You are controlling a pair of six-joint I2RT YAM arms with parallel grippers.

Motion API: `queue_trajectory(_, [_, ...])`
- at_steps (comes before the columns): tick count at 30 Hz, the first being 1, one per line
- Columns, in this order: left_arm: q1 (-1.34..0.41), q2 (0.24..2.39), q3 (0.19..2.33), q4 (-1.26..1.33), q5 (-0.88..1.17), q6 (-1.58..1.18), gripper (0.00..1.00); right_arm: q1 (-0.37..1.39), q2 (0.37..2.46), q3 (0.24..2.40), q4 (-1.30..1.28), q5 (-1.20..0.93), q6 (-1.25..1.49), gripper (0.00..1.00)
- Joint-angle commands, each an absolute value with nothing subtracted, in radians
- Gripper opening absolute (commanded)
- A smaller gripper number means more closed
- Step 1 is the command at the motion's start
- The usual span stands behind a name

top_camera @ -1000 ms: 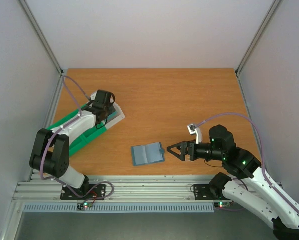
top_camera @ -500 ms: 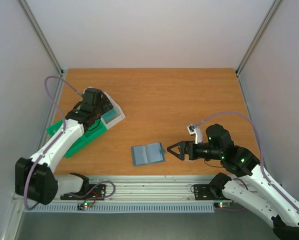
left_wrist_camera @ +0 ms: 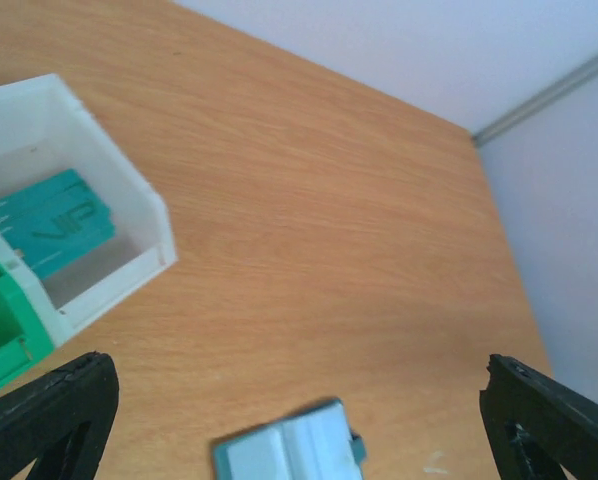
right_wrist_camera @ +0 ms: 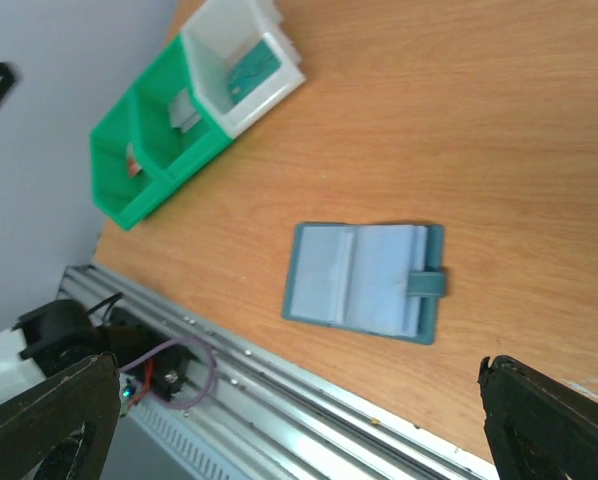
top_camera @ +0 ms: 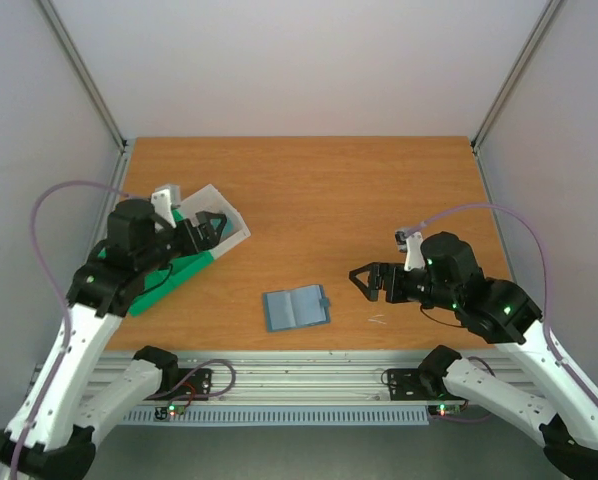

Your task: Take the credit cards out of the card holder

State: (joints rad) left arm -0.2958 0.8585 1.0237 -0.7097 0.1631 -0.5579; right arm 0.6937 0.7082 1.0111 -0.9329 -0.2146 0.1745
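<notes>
Card holder [top_camera: 296,308] open flat on surface [top_camera: 379,200]. Left jaws open, empty, by white box [left_wrist_camera: 109,288]. Right jaws open, empty.

Light on my feeds is bright and even, seemingly from above, with only faint soft shadows under the arms on the table [top_camera: 359,190]. No glare on the wood. The left wrist view is worst: the card holder [left_wrist_camera: 291,452] at the bottom edge is smeared. On the right wrist view, the right end effector [right_wrist_camera: 297,400] shows its fingers [right_wrist_camera: 49,420] as dark but fairly sharp.
</notes>
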Motion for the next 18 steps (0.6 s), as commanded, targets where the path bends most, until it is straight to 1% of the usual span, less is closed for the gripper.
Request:
queue_trajectory(1, [-0.289,0.763,1.089,-0.842,0.332,-0.477,0.99,0.688,0.752,1.075,-1.030,-0.095,0.177,0.99])
queue_trajectory(4, [-0.290,0.713,1.084,-0.870,0.393,-0.474,0.99,0.688,0.776,1.133,-1.063,-0.057,0.164,0.98])
queue_trajectory(10, [-0.291,0.613,1.018,-0.805,0.534,-0.530,0.99,0.688,0.790,1.230,-1.111,-0.003,0.144,0.99])
queue_trajectory(18, [-0.290,0.500,0.889,-0.735,0.573,-0.555,0.99,0.688,0.742,1.163,-1.069,-0.028,0.182,0.99])
